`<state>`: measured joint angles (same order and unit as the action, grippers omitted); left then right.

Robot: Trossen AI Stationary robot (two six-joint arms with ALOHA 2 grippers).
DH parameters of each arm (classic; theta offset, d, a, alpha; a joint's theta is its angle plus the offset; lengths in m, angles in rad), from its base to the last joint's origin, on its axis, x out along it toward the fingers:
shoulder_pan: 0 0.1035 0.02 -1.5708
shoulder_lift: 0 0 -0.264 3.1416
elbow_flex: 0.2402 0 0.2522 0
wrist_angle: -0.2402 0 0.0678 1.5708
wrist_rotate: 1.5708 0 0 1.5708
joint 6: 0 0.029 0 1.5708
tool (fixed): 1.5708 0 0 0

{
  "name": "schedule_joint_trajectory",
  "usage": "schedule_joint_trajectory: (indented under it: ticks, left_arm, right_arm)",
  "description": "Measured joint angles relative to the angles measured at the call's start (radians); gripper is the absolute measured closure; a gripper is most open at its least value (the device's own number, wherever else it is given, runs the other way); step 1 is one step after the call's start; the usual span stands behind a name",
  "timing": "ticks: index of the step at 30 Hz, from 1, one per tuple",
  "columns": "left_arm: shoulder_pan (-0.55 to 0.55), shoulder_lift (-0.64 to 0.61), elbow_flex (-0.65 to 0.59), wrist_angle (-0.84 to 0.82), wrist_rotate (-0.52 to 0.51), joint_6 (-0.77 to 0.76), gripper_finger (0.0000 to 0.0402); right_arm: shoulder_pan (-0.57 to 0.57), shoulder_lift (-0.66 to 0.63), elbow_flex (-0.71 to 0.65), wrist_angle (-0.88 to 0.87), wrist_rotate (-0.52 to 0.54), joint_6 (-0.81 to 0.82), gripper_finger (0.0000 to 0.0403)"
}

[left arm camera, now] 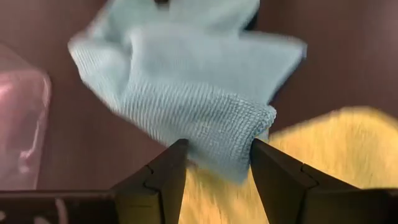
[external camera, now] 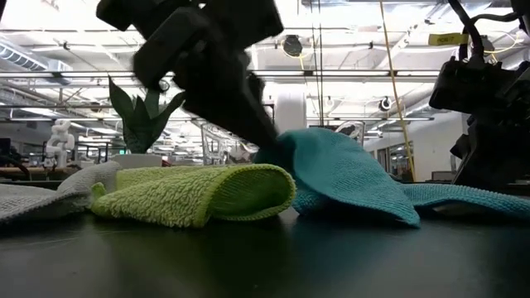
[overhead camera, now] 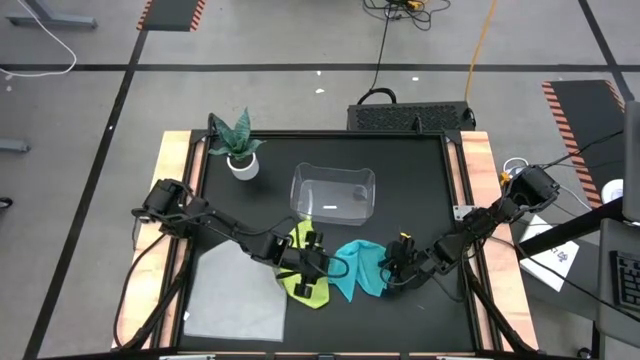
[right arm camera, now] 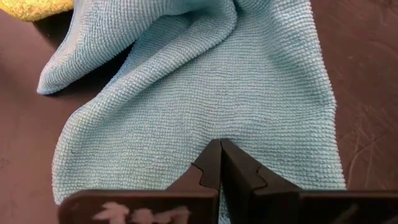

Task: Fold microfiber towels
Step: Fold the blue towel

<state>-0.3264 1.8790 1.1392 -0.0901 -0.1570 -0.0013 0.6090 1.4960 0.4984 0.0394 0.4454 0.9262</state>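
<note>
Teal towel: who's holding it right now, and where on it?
Both. Left gripper has its fingers around a bunched corner of the teal towel, lifted above the yellow-green towel. Right gripper is shut on the opposite edge.

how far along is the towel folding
Done: the yellow-green towel looks folded over. In hand: both hands are on the teal towel. The left hand holds a corner between its fingers; the right hand is shut at the opposite edge. Left: the teal fold, and the grey towel, which lies flat near the left arm.
</note>
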Motion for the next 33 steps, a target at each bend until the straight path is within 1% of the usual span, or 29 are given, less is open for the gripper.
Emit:
schedule_joint_trajectory:
  ticks: [3,6,12,15,18,20,24,26,28,30,32,33]
  left_arm:
    - [0.008,0.000,0.000,0.080,0.034,0.023,0.0230]
    - [0.025,0.000,0.011,0.136,0.083,0.031,0.0246]
    - [0.090,0.000,0.043,0.153,0.139,0.045,0.0302]
    - [0.112,0.000,0.049,0.148,0.210,0.043,0.0328]
    - [0.117,-0.005,0.049,0.140,0.220,0.040,0.0345]
    - [0.117,-0.010,0.057,0.107,0.220,0.022,0.0351]
    - [0.108,-0.019,0.092,-0.144,0.203,-0.036,0.0352]
    - [0.108,-0.020,0.096,-0.192,0.205,-0.077,0.0352]
    - [0.108,-0.021,0.096,-0.222,0.247,-0.101,0.0352]
    - [0.107,-0.021,0.096,-0.215,0.307,-0.117,0.0352]
    - [0.100,-0.022,0.096,-0.217,0.362,-0.113,0.0349]
    - [0.092,-0.022,0.096,-0.227,0.373,-0.104,0.0344]
  right_arm:
    - [0.000,0.000,0.000,0.000,0.001,-0.004,0.0403]
    - [0.000,0.001,0.000,0.000,0.018,-0.014,0.0403]
    - [-0.001,0.001,0.000,-0.002,0.032,-0.023,0.0403]
    - [-0.001,0.001,0.000,-0.002,0.033,-0.030,0.0403]
    - [-0.001,0.001,0.000,-0.002,0.033,-0.038,0.0403]
    - [-0.001,0.001,0.000,-0.002,0.033,-0.047,0.0403]
    - [-0.001,0.001,0.000,-0.002,0.033,-0.049,0.0403]
    - [-0.001,0.001,0.000,-0.002,0.033,-0.049,0.0403]
    - [-0.001,0.001,0.000,-0.003,0.033,-0.049,0.0403]
    - [-0.001,0.001,0.000,-0.003,0.033,-0.049,0.0403]
    - [0.000,0.001,0.000,-0.003,0.033,-0.049,0.0403]
    - [0.001,0.001,0.000,-0.003,0.033,-0.049,0.0403]
